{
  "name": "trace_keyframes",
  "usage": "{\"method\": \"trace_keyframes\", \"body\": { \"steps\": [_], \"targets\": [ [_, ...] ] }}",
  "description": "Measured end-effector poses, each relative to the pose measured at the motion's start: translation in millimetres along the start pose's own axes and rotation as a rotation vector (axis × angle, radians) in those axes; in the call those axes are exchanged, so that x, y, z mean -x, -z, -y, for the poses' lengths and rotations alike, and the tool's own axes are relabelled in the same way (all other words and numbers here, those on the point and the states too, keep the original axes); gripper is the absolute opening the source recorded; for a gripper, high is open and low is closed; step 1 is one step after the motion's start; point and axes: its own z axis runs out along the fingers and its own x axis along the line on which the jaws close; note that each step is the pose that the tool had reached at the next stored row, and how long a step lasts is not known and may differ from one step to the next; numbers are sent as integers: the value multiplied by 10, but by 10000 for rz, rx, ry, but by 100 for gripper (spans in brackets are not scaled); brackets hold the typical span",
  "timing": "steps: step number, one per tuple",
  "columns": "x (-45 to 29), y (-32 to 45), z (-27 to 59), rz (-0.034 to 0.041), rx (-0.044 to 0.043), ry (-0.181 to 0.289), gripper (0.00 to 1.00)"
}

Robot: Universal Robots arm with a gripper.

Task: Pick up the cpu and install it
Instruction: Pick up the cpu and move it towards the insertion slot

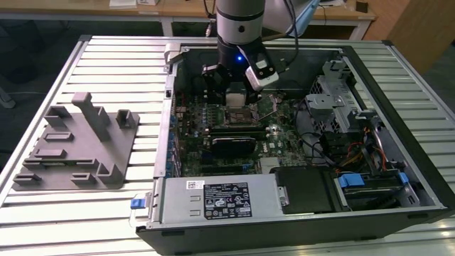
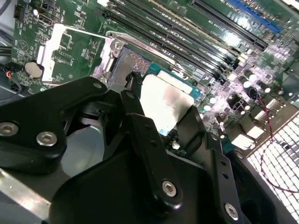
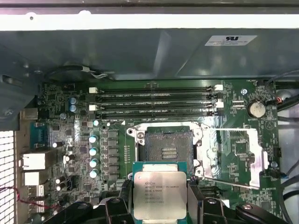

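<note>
On the exterior view's left, at about nine o'clock from the open computer case (image 1: 419, 176), we see a grey moulded fixture (image 1: 74, 144) lying on the slatted metal table (image 1: 106, 58), well apart from the arm. Moving rightward, the case lies on its side with its panel off. The power supply (image 1: 217, 198) sits at the case's six o'clock edge, and the green motherboard (image 1: 281, 144) spreads from there toward twelve o'clock. The arm (image 1: 240, 21) comes down from twelve o'clock over the board, and its gripper (image 1: 237, 101) hangs just above the socket (image 1: 240, 114). Between the black fingers we make out a pale, silvery square, the cpu (image 1: 237, 97). Farther right, at roughly three o'clock from the gripper, stands the metal drive cage (image 1: 341, 101), with a tangle of cables (image 1: 355, 152) at about five o'clock.

In the first wrist view the gripper (image 3: 160, 207) is closed narrowly on the cpu (image 3: 160, 191), with a finger (image 3: 127, 196) against each of two opposite edges and the chip's metal top facing the camera. The chip is held apart from the socket (image 3: 169, 148), whose contact field lies uncovered inside its black frame. The load plate (image 3: 236, 149) is swung open beside the socket, and the memory slots (image 3: 156, 103) run along its far side. In the second wrist view we see the cpu (image 2: 166, 100) clamped between the fingers (image 2: 142, 126), close over the socket (image 2: 128, 65) but not seated in it.
</note>
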Motion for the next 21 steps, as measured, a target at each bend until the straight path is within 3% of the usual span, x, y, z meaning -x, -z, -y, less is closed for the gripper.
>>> {"method": "trace_keyframes", "body": {
  "steps": [21],
  "targets": [
    [82, -155, -112, -9, 0, 162, 54]
  ]
}}
